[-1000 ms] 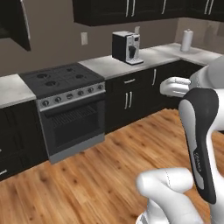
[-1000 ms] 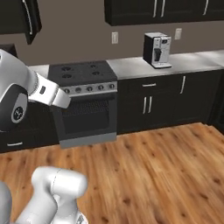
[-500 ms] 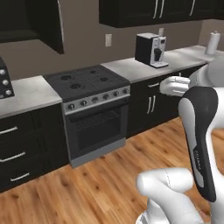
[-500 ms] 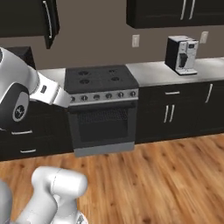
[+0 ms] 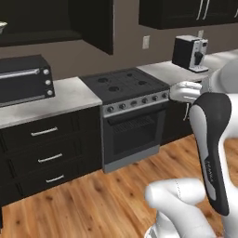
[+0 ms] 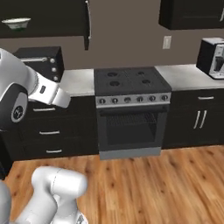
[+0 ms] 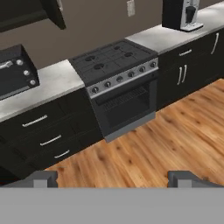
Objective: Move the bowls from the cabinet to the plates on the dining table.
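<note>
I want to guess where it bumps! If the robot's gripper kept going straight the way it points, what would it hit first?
Probably the wooden floor in front of the stove. The open gripper aims down and forward, holding nothing; depth is hard to judge.

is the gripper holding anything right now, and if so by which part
Nothing is held. In the hand view the gripper stands open, its fingertips wide apart with only bare wood floor between them. A bowl sits in the open cabinet.

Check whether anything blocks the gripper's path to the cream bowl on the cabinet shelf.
Nothing visible does. The cabinet door stands open and the cream bowl sits exposed on the shelf. The toaster oven stands on the counter below the shelf. The gripper, jaws open, faces the stove.
</note>
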Controlling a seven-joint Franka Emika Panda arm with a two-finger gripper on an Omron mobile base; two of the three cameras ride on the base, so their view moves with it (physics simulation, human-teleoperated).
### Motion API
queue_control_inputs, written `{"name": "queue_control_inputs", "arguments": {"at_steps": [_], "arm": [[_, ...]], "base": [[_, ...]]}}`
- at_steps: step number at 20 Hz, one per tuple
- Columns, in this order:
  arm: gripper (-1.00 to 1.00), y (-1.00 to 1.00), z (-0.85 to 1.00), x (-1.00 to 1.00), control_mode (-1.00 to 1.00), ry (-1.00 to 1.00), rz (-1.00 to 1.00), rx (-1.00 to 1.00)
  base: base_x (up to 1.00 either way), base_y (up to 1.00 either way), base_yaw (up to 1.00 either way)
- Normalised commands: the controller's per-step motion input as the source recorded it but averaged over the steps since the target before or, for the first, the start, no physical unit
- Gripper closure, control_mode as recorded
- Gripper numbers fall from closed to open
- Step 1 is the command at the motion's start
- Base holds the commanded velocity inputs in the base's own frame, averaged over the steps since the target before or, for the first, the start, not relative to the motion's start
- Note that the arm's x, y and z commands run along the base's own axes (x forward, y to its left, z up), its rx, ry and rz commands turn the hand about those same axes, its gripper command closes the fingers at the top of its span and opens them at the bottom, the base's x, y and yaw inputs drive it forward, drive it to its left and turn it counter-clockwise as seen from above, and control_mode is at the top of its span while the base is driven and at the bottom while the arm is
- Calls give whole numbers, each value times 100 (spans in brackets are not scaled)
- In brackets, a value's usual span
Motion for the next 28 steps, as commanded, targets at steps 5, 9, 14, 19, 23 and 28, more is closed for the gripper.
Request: {"name": "queue_control_inputs", "arguments": {"at_steps": [5, 9, 14, 19, 23, 28], "arm": [[-100, 0, 0, 0, 100, 0, 0, 0], [-100, 0, 0, 0, 100, 0, 0, 0], [-100, 0, 0, 0, 100, 0, 0, 0], [-100, 0, 0, 0, 100, 0, 0, 0], [-100, 0, 0, 0, 100, 0, 0, 0], [-100, 0, 0, 0, 100, 0, 0, 0]], "base": [[44, 51, 20], [44, 50, 20], [46, 47, 20], [56, 46, 18], [62, 45, 16], [68, 44, 15]]}}
